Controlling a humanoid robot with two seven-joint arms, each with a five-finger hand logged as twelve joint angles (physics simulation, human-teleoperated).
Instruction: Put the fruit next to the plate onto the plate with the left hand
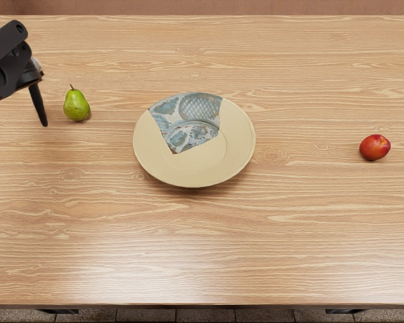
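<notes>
**Left hand beside the pear, plate without fruit**

At the far left, the left hand [12, 60] came in from the picture's edge, which cut off the arm and part of the palm. Only one dark finger [39, 108] was clear to see. It was stretched straight down, not curled, and it held nothing. The other fingers were hidden behind the black body of the hand.

The green pear [76, 105] stood upright on the wooden table [202, 249] at 3 o'clock from this finger, just beside it but not touching it.

The round beige plate [194, 168] lay in the middle, with the pear near it at about 9 o'clock, a little higher. A grey-blue patterned wedge [188, 121] covered the plate from its centre toward 11 and 12 o'clock. It was hard to tell what the pattern showed.

A small red fruit [375, 147] lay well apart from the plate at 3 o'clock, near the right edge. It could not be told which kind of fruit it was.
</notes>
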